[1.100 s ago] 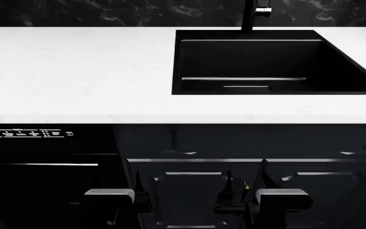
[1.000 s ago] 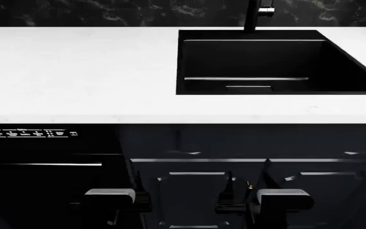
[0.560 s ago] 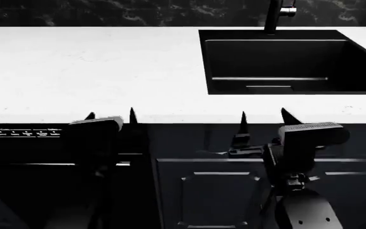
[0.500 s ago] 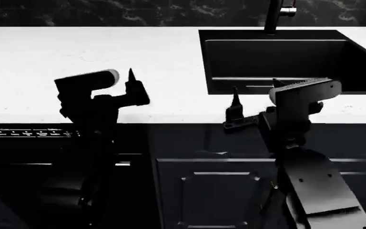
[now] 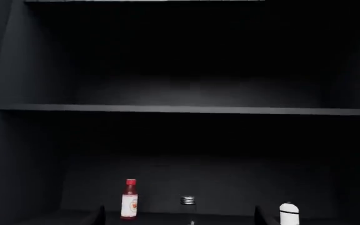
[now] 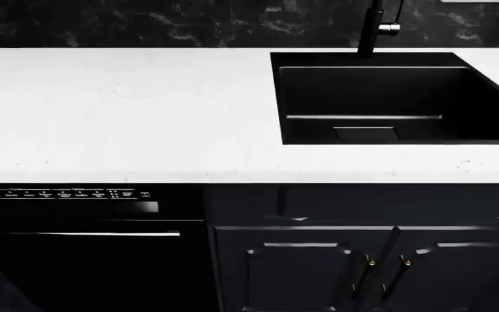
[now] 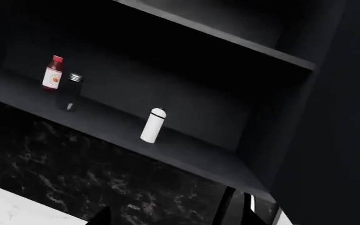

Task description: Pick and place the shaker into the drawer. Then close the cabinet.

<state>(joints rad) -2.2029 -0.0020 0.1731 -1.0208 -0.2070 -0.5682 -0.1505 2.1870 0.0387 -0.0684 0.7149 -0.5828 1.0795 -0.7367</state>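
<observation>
In the open upper cabinet (image 5: 17, 140), on its lowest shelf (image 7: 192, 157), three things stand upright in a row. A red sauce bottle (image 5: 129, 199) is nearest one end and a white bottle (image 5: 288, 213) stands well apart toward the other. Just beside the red one is a dark jar with a silver cap, which I take for the shaker (image 5: 188, 201).

The left gripper (image 5: 178, 219) has its fingers apart and empty, and the shaker sits about midway between them. It looks the better arm for a straight reach, clamping on the body below the cap and keeping the near finger off the red bottle. The right gripper (image 7: 167, 218) is likewise spread and holds nothing.

The right wrist view shows the shaker's dark body, which the left wrist view loses against the cabinet's back. The head view shows only the arms' dark edges at its sides, not the shelf, besides the white table (image 6: 128, 110), the sink (image 6: 388, 97) and shut lower doors (image 6: 301, 273). No view shows the drawer.
</observation>
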